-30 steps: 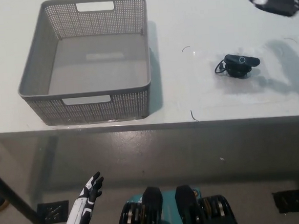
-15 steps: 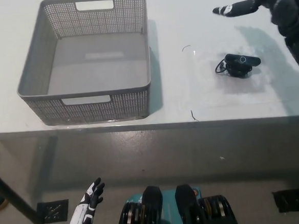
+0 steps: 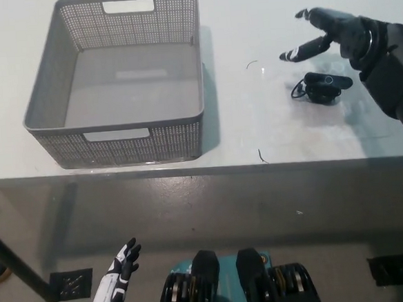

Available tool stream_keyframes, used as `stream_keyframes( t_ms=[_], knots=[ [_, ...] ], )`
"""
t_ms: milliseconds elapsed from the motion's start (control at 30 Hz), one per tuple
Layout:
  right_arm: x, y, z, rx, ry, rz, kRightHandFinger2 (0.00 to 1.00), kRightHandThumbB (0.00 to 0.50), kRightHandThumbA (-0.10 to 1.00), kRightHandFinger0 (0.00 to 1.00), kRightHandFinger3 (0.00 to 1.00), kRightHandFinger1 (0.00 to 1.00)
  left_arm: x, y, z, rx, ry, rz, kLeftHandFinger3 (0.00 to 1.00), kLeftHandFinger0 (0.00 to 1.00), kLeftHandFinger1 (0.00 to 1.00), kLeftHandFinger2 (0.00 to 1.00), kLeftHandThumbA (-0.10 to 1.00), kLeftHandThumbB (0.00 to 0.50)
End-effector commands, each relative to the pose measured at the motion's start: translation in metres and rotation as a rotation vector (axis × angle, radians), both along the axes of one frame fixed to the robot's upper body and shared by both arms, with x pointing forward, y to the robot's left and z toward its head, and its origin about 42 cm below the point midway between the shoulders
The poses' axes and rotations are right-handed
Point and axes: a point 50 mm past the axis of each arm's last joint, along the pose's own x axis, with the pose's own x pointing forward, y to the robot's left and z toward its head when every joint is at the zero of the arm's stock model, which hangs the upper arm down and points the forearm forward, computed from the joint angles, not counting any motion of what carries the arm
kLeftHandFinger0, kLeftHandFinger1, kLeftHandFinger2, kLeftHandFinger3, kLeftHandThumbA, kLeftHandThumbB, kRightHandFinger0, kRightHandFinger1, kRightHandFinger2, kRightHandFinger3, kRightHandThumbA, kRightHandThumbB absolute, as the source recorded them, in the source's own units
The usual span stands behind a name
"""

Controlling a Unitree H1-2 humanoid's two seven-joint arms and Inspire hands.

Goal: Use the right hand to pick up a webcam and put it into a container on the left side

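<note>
Webcam [image 3: 323, 86] untouched: your right hand [image 3: 337, 32] has come in just above it, fingers spread, holding nothing, so grasp next

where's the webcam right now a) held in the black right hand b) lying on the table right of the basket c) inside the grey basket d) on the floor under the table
b: the webcam lies on the white table, to the right of the basket, with the open right hand above and just behind it, not holding it.
</note>
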Motion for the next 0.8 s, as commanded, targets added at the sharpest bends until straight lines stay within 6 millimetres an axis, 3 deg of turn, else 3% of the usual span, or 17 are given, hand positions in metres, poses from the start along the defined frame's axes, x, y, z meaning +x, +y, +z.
stream_keyframes(
  t_ms=[0, 167, 367, 567, 767],
  knots=[
    [0.003, 0.004, 0.016, -0.038, -0.015, 0.031, 1.00, 0.500, 0.81, 1.00, 1.00, 1.00, 0.006, 0.002, 0.014, 0.015, -0.065, -0.017, 1.00, 1.00, 1.00, 1.00, 1.00, 0.151],
    [0.001, 0.001, 0.003, -0.040, 0.011, 0.010, 1.00, 0.500, 0.75, 1.00, 1.00, 1.00, 0.008, 0.004, 0.015, 0.013, -0.067, -0.016, 1.00, 1.00, 1.00, 1.00, 1.00, 0.145],
    [-0.002, -0.010, -0.014, -0.091, 0.044, 0.005, 1.00, 0.500, 0.81, 1.00, 1.00, 1.00, 0.011, 0.005, 0.016, 0.018, -0.074, -0.020, 1.00, 1.00, 1.00, 1.00, 1.00, 0.138],
    [-0.007, -0.015, -0.031, -0.080, 0.091, -0.019, 1.00, 0.500, 0.77, 1.00, 1.00, 1.00, 0.012, 0.006, 0.016, 0.023, -0.067, -0.011, 1.00, 1.00, 1.00, 1.00, 1.00, 0.158],
    [-0.015, -0.021, -0.062, -0.139, 0.149, -0.034, 1.00, 0.500, 0.79, 1.00, 1.00, 1.00, 0.012, 0.005, 0.016, 0.021, -0.077, -0.012, 1.00, 1.00, 1.00, 1.00, 1.00, 0.135]
  ],
)
